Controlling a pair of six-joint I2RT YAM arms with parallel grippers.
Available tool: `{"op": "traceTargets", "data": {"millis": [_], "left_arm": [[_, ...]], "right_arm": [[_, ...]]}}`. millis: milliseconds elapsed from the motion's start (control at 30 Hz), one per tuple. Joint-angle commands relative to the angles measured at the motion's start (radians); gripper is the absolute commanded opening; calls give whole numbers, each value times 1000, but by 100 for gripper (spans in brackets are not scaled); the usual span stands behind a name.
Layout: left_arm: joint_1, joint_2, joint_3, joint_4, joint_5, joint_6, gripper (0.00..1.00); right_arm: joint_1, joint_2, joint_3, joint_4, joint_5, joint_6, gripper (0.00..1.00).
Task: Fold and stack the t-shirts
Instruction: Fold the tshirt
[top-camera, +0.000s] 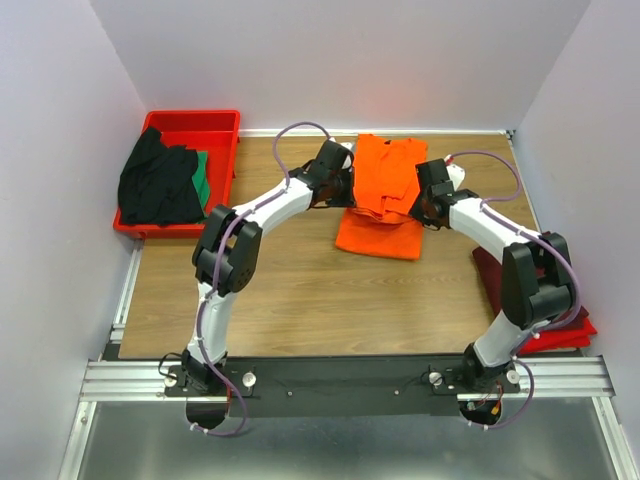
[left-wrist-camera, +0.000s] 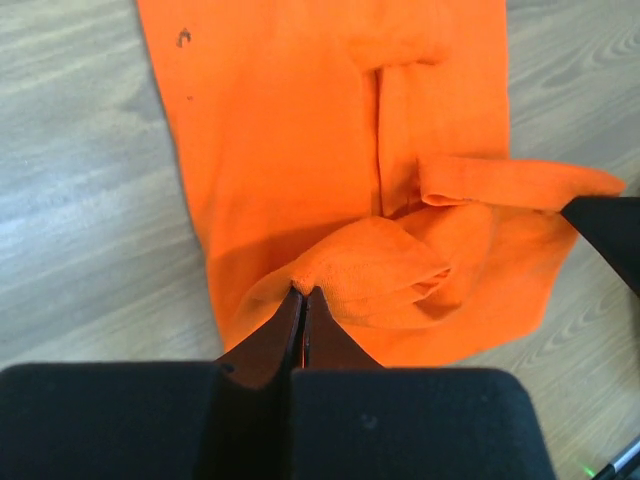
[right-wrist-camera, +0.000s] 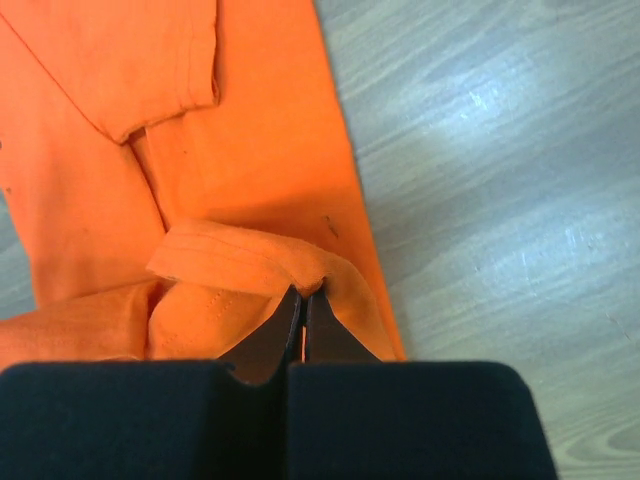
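L pincer (left-wrist-camera: 303, 294) & R pincer (right-wrist-camera: 303, 293) each clamped tight on bunched edge of orange t-shirt (top-camera: 383, 180).

The wooden table (top-camera: 300, 290) carried four things. A red tray (top-camera: 225, 120) sat in the far left corner, tight against the edge. An orange shirt (top-camera: 385, 190) lay near the middle of the far side, partly folded over itself, its lower part flat on the wood. At the right edge lay a maroon shirt (top-camera: 492, 275) and, just beside it toward the near side, a flat red piece (top-camera: 575, 335) - whether cloth or plastic could not be told.
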Motion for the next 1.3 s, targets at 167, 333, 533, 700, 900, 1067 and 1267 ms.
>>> {"op": "traceTargets", "data": {"millis": [167, 333, 533, 700, 900, 1067, 1267], "left_arm": [[40, 102, 134, -66, -27, 18, 0], [53, 139, 180, -66, -16, 28, 0], [73, 185, 232, -49, 21, 26, 0], [83, 230, 294, -60, 53, 31, 0], [87, 265, 352, -52, 80, 43, 1], [87, 268, 357, -43, 84, 51, 29], [106, 192, 312, -14, 53, 48, 42]], "right_arm": [[-64, 72, 74, 59, -85, -14, 0], [-77, 106, 105, 68, -111, -17, 0], [-94, 141, 142, 69, -132, -10, 0], [-109, 160, 153, 71, -142, -8, 0], [-124, 177, 150, 80, -155, -11, 7], [-137, 190, 170, 86, -174, -19, 44], [-138, 141, 183, 85, -177, -43, 68]]}}
